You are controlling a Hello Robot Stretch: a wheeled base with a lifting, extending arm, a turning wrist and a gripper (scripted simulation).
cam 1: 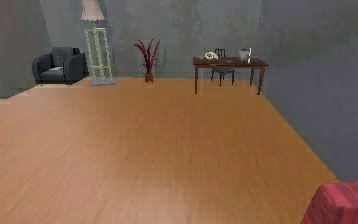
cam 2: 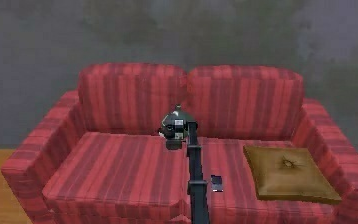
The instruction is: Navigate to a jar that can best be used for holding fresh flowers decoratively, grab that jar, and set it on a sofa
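Fingers point(cam 2: 171, 131) at the far end of the arm point(cam 2: 194, 170), out over a red striped sofa point(cam 2: 117, 100); grip state impossible to tell, likewise whether anything held.

Small pale-grey blob point(cam 2: 173, 118) right at the fingers, before the seam between the two back cushions; too small to call a jar with certainty; brown cushion point(cam 2: 290, 172) on the seat toward the arm side view's right; small dark flat thing point(cam 2: 217, 182) on the seat just beside the arm; ahead, wooden floor point(cam 1: 157, 140), with dark armchair point(cam 1: 59, 66), tall pale floor lamp, red-leaved potted plant point(cam 1: 147, 58) and dark desk point(cam 1: 229, 64) with a chair point(cam 1: 221, 72) along the far wall.
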